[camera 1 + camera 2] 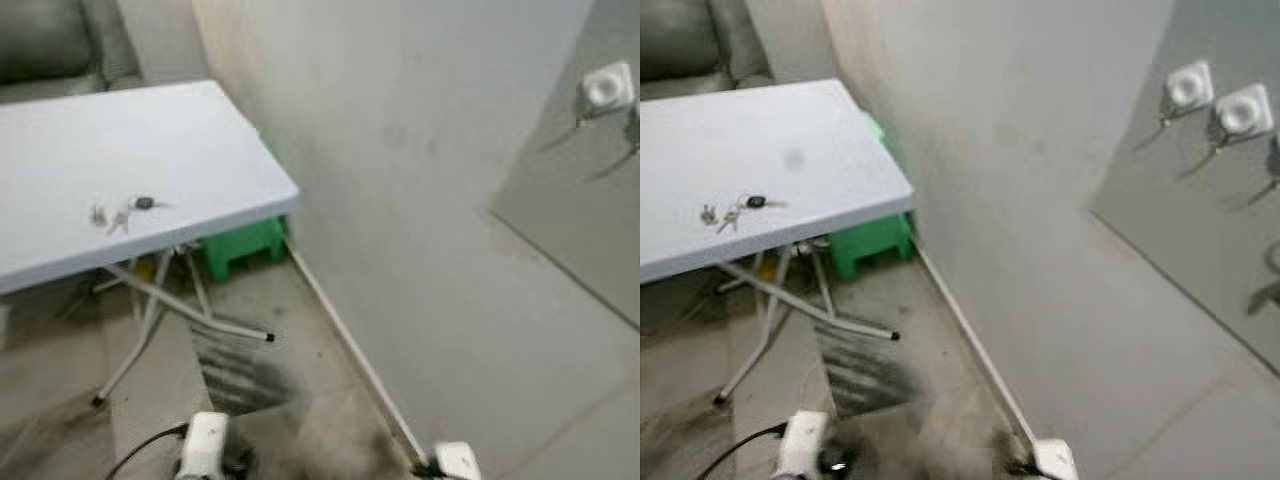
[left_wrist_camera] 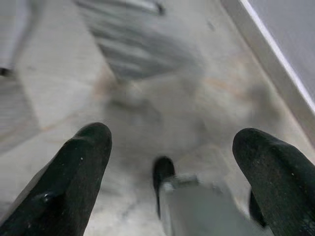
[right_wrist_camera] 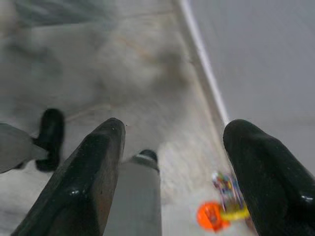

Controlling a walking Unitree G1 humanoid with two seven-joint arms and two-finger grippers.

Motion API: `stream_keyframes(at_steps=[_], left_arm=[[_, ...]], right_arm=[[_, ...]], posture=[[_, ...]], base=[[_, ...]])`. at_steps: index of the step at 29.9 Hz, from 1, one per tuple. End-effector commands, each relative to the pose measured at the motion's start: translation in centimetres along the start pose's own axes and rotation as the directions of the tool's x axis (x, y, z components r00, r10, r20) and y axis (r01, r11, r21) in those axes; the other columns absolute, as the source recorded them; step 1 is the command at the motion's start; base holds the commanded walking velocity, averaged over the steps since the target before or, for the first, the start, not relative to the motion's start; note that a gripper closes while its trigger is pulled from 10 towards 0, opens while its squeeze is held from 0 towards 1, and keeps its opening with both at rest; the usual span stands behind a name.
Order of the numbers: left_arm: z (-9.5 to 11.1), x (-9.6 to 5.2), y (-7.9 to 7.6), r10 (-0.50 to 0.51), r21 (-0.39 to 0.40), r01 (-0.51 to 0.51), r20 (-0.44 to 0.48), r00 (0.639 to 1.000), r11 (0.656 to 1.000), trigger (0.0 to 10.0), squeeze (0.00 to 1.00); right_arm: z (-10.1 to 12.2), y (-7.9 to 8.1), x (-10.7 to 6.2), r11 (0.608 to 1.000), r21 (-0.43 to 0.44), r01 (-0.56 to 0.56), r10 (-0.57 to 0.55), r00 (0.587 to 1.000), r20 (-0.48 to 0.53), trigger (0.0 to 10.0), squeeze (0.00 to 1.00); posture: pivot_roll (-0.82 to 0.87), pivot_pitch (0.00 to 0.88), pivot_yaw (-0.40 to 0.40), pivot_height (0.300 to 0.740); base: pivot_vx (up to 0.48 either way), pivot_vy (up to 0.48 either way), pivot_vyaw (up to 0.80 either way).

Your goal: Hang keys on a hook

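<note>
Both grippers, left (image 2: 172, 162) and right (image 3: 170, 162), jaws apart; one key bunch (image 1: 125, 213) on table (image 1: 200, 140).

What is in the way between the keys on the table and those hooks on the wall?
Nothing visible. The keys lie in the open on the white table, and the wall between them and the hooks is bare.

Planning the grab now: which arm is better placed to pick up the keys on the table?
Probably left: the keys lie on the white table on the robot's left. Both grippers, left and right, hang open over the floor.
</note>
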State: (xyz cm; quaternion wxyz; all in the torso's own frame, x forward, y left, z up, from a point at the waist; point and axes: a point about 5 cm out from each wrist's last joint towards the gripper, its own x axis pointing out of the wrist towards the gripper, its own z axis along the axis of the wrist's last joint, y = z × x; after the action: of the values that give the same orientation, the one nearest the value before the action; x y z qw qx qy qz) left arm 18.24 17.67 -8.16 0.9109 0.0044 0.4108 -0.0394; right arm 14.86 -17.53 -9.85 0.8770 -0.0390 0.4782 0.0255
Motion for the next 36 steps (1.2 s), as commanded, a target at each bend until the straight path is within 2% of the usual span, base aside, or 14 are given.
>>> stream_keyframes(at_steps=[1,24,36], left_arm=[[-0.33,0.03,-0.83,-0.018,-0.007,0.017,-0.010,1.000,1.000,10.0,0.00],[-0.55,0.00,-0.90,-0.007,-0.029,0.007,-0.018,1.000,1.000,10.0,0.00],[-0.73,-0.07,-0.77,-0.002,-0.051,0.001,-0.023,1.000,0.999,10.0,0.00]], right_arm=[[-0.54,-0.96,-0.19,1.000,-0.004,0.022,-0.022,1.000,-0.019,10.0,0.00],[-0.61,-1.06,-0.22,1.000,0.004,0.025,-0.025,0.999,-0.021,10.0,0.00],[-0.86,-0.91,-0.27,0.998,0.054,0.029,-0.028,0.999,-0.020,10.0,0.00]], posture=[[0.00,0.000,-0.010,0.740],[0.00,0.000,-0.012,0.740],[0.00,0.000,-0.009,0.740]], base=[[0.000,0.000,0.80],[0.000,0.000,0.80],[0.000,0.030,0.00]])
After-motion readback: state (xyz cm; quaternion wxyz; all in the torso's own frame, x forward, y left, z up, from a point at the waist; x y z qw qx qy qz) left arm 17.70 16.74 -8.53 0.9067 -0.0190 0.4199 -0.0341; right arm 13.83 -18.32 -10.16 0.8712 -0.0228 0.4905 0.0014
